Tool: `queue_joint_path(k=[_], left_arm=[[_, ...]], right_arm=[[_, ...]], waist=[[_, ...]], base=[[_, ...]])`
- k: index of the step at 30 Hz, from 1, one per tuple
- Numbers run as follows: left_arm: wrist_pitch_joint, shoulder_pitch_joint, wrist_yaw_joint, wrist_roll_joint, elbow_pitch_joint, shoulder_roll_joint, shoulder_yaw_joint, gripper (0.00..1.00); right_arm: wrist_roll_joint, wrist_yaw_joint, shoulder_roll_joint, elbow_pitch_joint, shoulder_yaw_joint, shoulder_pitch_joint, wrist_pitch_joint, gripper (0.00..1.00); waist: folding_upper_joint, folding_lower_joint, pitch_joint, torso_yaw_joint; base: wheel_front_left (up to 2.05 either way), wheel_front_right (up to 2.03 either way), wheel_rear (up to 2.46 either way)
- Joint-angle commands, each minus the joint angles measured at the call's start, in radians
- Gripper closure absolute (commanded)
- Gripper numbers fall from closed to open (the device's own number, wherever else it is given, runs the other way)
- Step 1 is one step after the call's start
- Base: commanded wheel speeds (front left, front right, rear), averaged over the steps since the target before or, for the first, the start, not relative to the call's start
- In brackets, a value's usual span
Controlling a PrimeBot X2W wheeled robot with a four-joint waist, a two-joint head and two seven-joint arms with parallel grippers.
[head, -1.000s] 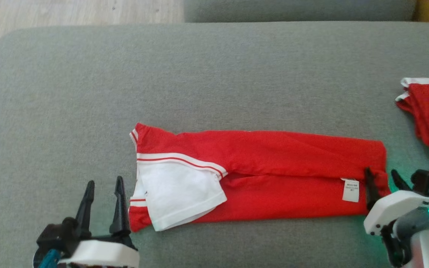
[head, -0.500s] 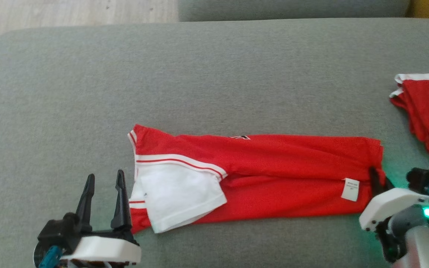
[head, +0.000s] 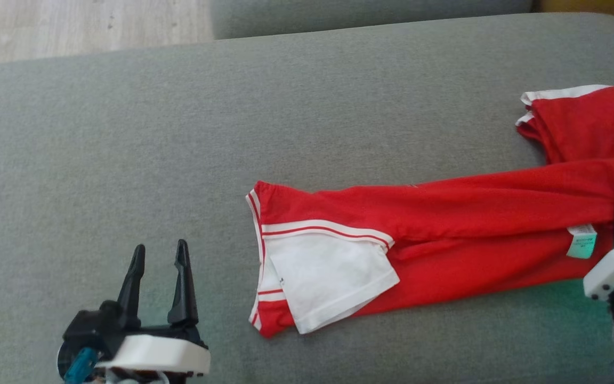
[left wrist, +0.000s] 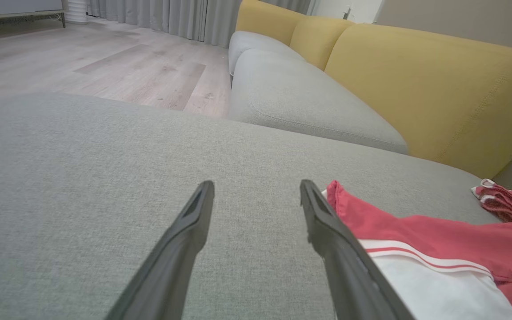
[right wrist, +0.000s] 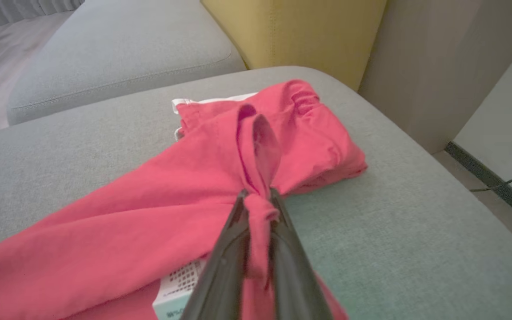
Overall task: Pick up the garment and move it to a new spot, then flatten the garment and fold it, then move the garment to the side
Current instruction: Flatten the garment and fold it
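My right gripper (right wrist: 258,195) clamps the bunched end of the long red-and-white fabric garment (head: 472,224) lying on the grey fabric cushion (head: 126,133); my left gripper (head: 160,256) gapes empty. Dragging one-handed could unfold it or snag the red cloth pile (head: 579,122) alongside.

Folded lengthwise into a narrow band: long red fabric garment (head: 472,213) with a white sleeve panel (head: 333,277) edged in red-and-white stripes. Stretched across the grey sofa cushion (head: 126,133), sleeve end flat toward the left, white care label (head: 581,241) near the right end. Right end bunched, pinched upward, slightly raised.
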Motion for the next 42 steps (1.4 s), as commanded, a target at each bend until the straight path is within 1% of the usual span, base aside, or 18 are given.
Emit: queue_joint_path(k=[1, 4, 8, 12, 13, 16, 20, 25, 30, 33, 39, 40, 41, 42], left_arm=[[-0.005, -0.047, -0.002, 0.008, -0.024, 0.005, 0.025, 0.00], [-0.003, -0.052, -0.007, 0.011, -0.015, 0.003, 0.017, 0.00], [0.002, -0.058, -0.010, 0.015, -0.004, 0.001, 0.004, 0.00], [0.007, -0.056, -0.013, 0.015, 0.002, -0.002, -0.009, 0.00], [0.007, -0.056, -0.013, 0.015, 0.002, -0.002, -0.009, 0.00], [0.009, -0.050, -0.015, 0.013, 0.008, -0.005, -0.019, 0.00], [0.012, -0.040, -0.016, 0.012, 0.008, -0.004, -0.027, 0.00], [0.017, -0.033, -0.014, 0.011, -0.001, 0.004, -0.030, 0.00], [0.021, -0.035, -0.012, 0.012, -0.010, 0.005, -0.035, 0.00], [0.022, -0.044, -0.014, 0.013, -0.011, -0.002, -0.042, 0.00], [0.017, -0.053, -0.015, 0.010, -0.004, -0.012, -0.047, 0.00], [0.015, -0.053, -0.015, 0.010, -0.001, -0.012, -0.047, 0.00], [0.014, -0.053, -0.015, 0.009, 0.001, -0.013, -0.046, 0.00], [0.011, -0.054, -0.015, 0.008, 0.004, -0.014, -0.046, 0.00]], right_arm=[[0.002, -0.001, -0.011, -0.054, 0.019, -0.013, 0.008, 1.00], [0.039, -0.001, -0.011, -0.081, 0.063, 0.000, 0.030, 1.00], [0.099, -0.001, -0.011, -0.125, 0.170, 0.043, 0.060, 1.00], [0.181, -0.001, -0.011, -0.193, 0.293, 0.095, 0.085, 1.00], [0.181, -0.001, -0.011, -0.193, 0.293, 0.095, 0.085, 1.00], [0.236, -0.001, -0.011, -0.237, 0.383, 0.129, 0.098, 1.00], [0.305, -0.001, -0.011, -0.247, 0.494, 0.140, 0.097, 1.00], [0.375, -0.001, -0.011, -0.200, 0.641, 0.097, 0.065, 1.00], [0.432, -0.001, -0.011, -0.115, 0.784, 0.021, 0.027, 1.00], [0.456, -0.001, -0.011, -0.048, 0.832, -0.033, 0.001, 1.00], [0.462, -0.001, -0.011, 0.097, 0.884, -0.120, -0.032, 1.00], [0.472, -0.001, -0.011, 0.115, 0.893, -0.128, -0.038, 0.80], [0.486, -0.001, -0.011, 0.131, 0.904, -0.136, -0.042, 0.65], [0.526, -0.001, -0.011, 0.151, 0.931, -0.151, -0.063, 0.00]], waist=[[0.0000, -0.0001, -0.004, -0.007], [0.0000, -0.0001, -0.014, -0.012], [0.0000, -0.0001, -0.041, -0.001], [0.0000, -0.0001, -0.071, 0.028], [0.0000, -0.0001, -0.071, 0.028], [0.0000, -0.0001, -0.094, 0.057], [0.0000, -0.0001, -0.117, 0.094], [0.0000, -0.0001, -0.122, 0.133], [0.0000, -0.0001, -0.113, 0.165], [0.0000, -0.0001, -0.103, 0.186], [0.0000, -0.0001, -0.089, 0.213], [0.0000, -0.0001, -0.087, 0.215], [0.0000, -0.0001, -0.086, 0.216], [0.0000, -0.0001, -0.085, 0.215]], base=[[0.00, 0.00, 0.00], [0.00, 0.00, 0.00], [0.00, 0.00, 0.00], [0.00, 0.00, 0.00], [0.00, 0.00, 0.00], [0.00, 0.00, 0.00], [0.00, 0.00, 0.00], [0.00, 0.00, 0.00], [0.00, 0.00, 0.00], [0.00, 0.00, 0.00], [0.00, 0.00, 0.00], [0.00, 0.00, 0.00], [0.00, 0.00, 0.00], [0.00, 0.00, 0.00]])
